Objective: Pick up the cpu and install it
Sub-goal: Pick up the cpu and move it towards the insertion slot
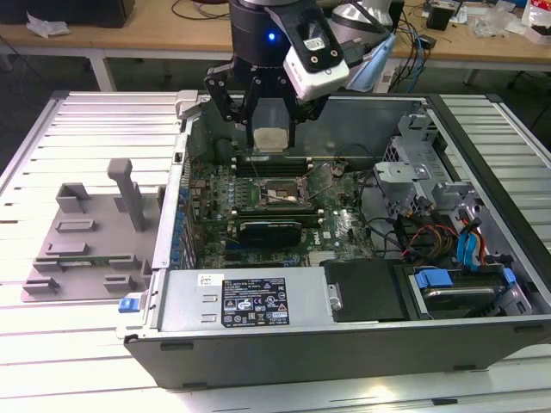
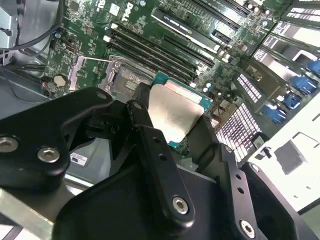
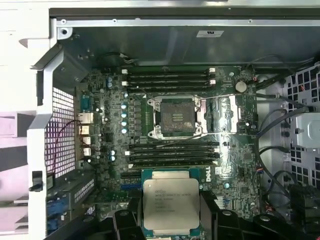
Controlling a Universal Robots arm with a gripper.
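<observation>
Gripper clamped on cpu, metal top visible, raised over motherboard in case, apart from open socket.

In the exterior view the arm is cut off by the picture's upper edge. The black fingers of the gripper cover two opposite edges of the cpu clamped between them. In the second wrist view one finger hides a corner of the cpu and part of the socket behind it, and the gripper body runs off the picture's edges.
</observation>
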